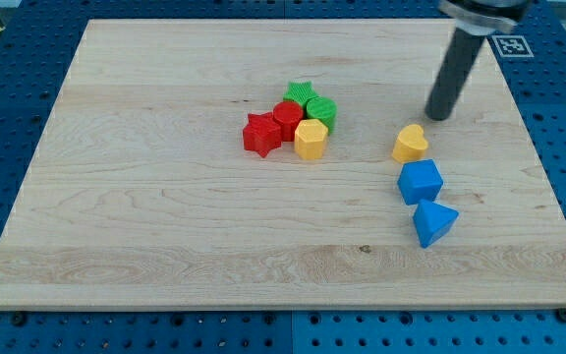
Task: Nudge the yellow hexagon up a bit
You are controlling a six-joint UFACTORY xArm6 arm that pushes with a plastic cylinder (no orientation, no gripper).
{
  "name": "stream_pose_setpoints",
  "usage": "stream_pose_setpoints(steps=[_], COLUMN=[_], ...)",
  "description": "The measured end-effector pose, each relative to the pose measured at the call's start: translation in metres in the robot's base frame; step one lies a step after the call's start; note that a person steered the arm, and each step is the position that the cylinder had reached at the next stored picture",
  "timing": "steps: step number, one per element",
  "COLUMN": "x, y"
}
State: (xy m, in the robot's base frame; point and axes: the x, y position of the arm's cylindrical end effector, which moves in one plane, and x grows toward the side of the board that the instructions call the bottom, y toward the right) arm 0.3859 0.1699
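Yellow hexagon (310,140) untouched in cluster; our tip (437,118), bare and holding nothing, must swing below it, then push up.

Yellow hexagon (311,140) flat, mid-board

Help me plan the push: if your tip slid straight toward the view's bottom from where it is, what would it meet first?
Probably the yellow heart, just below-left of my tip; depth is unclear, so it might slip past its right edge.
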Motion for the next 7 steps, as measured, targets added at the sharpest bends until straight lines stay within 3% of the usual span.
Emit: stream_pose_setpoints(steps=[3, 4, 7], x=[0.000, 0.000, 0.035], y=[-0.168, -0.180, -0.108])
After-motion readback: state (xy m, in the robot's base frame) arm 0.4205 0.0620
